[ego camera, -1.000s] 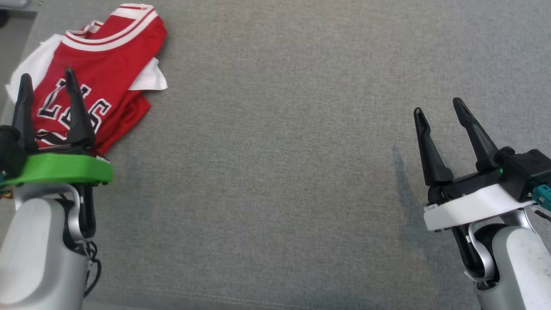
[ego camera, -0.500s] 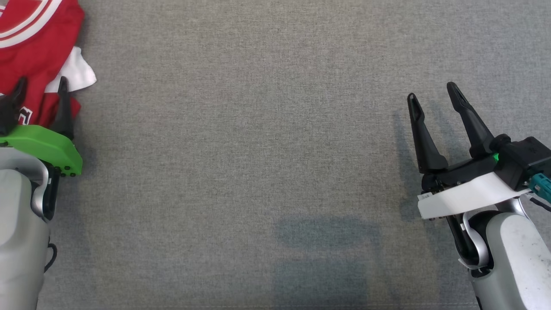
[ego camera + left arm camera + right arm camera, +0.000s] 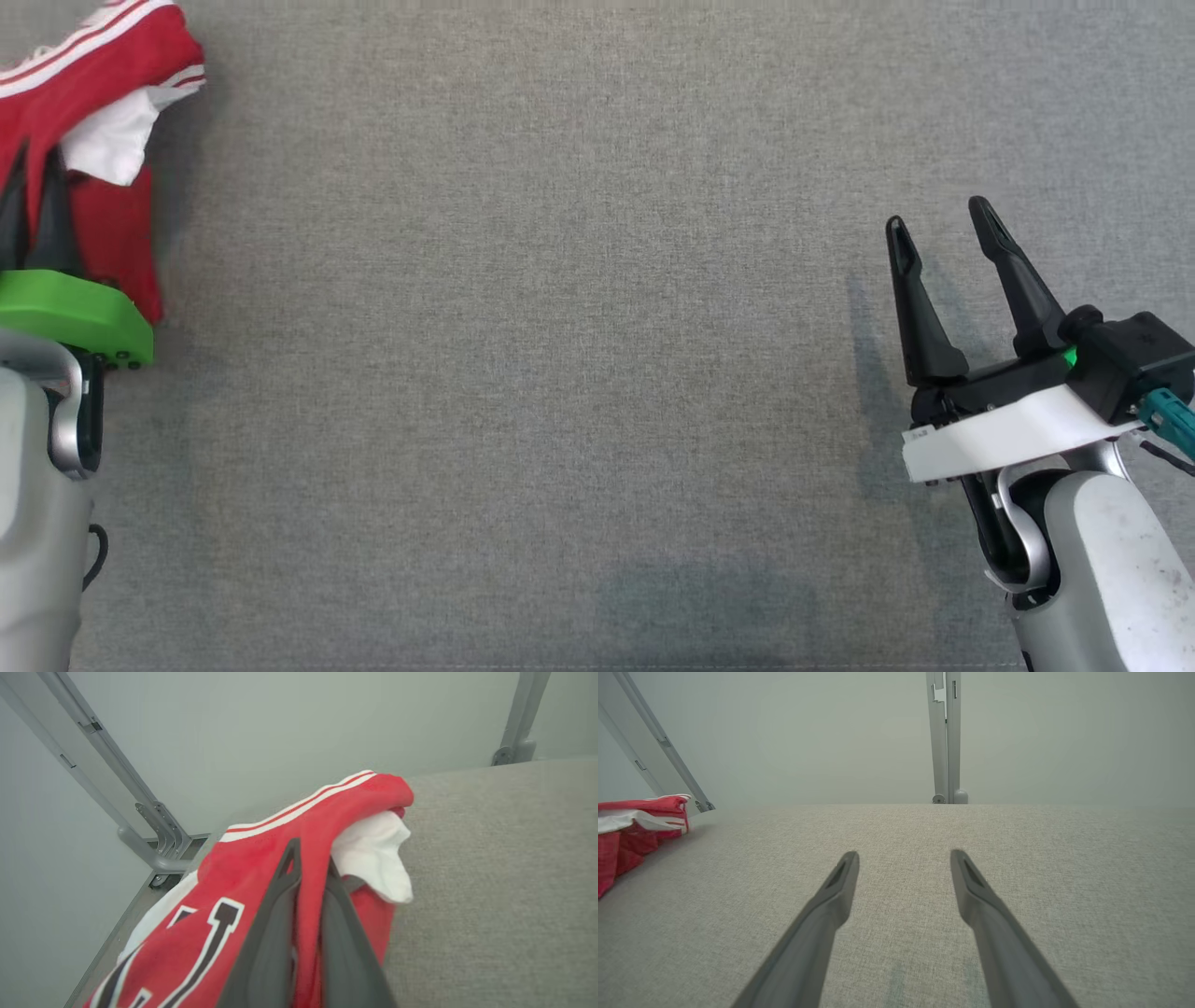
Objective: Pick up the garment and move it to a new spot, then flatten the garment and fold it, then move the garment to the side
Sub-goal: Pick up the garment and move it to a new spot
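The garment (image 3: pixel 103 56) is a red jersey with white trim, black lettering and a white inner layer, bunched at the far left of the grey surface. My left gripper (image 3: pixel 33 187) is shut on a fold of its red cloth. In the left wrist view the garment (image 3: pixel 327 807) drapes over the closed left gripper (image 3: pixel 310 856), and the white layer hangs to the right. My right gripper (image 3: pixel 938 224) stands open at the right above bare surface, far from the jersey. In the right wrist view the right gripper (image 3: pixel 903 858) holds nothing, and the garment (image 3: pixel 630 830) lies at the far left.
A grey fabric-covered table (image 3: pixel 560 327) spreads wide between the two arms. Its left edge (image 3: pixel 121 924) runs close beside the jersey, with floor below. Slanted metal frame bars (image 3: pixel 117 779) and an upright post (image 3: pixel 945 737) stand behind, before a pale wall.
The left gripper has shut on the jersey, which is now bunched and pulled up around its fingers. The head view has shifted. The right gripper stays open.
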You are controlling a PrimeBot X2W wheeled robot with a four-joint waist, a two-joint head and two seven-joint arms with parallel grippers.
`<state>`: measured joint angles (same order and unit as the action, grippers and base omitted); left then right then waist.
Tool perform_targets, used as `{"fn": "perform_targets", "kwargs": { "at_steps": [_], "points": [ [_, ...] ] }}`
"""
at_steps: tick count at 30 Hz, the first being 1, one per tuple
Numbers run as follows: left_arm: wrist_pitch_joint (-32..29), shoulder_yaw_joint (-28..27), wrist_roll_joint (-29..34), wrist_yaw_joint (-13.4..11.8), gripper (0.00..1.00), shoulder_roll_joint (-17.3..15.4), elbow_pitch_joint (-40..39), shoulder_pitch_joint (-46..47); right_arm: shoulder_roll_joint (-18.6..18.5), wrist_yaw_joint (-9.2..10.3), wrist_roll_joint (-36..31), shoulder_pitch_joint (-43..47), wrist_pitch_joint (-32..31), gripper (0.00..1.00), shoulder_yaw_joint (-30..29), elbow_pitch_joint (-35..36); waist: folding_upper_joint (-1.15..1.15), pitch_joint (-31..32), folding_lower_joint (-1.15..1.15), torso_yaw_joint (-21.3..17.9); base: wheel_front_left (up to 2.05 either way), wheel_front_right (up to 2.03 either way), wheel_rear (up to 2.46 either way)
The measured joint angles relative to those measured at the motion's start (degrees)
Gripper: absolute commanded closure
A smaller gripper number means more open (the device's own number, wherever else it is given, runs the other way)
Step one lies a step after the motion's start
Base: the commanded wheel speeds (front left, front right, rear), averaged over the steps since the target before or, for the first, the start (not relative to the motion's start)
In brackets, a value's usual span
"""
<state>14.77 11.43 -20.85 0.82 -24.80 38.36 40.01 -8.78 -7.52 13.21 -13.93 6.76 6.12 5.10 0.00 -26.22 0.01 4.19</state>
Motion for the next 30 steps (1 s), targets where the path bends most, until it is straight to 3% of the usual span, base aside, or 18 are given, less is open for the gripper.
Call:
{"fn": "perform_targets", "kwargs": {
  "at_steps": [8, 15, 24, 30],
  "points": [
    [0.01, -4.26, 1.71, -3.49, 1.0, 1.52, -23.28, -13.86, 1.3, 0.01, -0.03, 2.29, 0.99, 0.0, -1.58, -1.12, 0.0, 5.43, -0.01, 0.51, 0.0, 0.0, 0.0],
    [-1.27, -1.83, 3.39, -6.14, 1.0, 3.23, -40.21, -25.38, 2.56, 0.01, -0.23, 4.59, 1.15, 0.0, -2.92, -1.42, 0.0, 10.46, -0.01, 0.09, 0.0, 0.0, 0.0],
    [-6.09, 2.01, 3.76, -7.45, 1.0, 4.95, -47.37, -29.54, 3.56, 0.01, -0.3, 5.58, 0.93, 0.0, -2.56, -1.56, 0.0, 12.75, -0.01, -3.27, 0.0, 0.0, 0.0],
    [-7.66, 6.22, 3.96, -6.75, 1.0, 7.43, -45.75, -28.78, 4.21, 0.01, 0.15, 5.51, 1.23, 0.0, -1.88, -2.22, 0.0, 13.07, -0.01, -7.9, 0.0, 0.0, 0.0]
  ]
}}
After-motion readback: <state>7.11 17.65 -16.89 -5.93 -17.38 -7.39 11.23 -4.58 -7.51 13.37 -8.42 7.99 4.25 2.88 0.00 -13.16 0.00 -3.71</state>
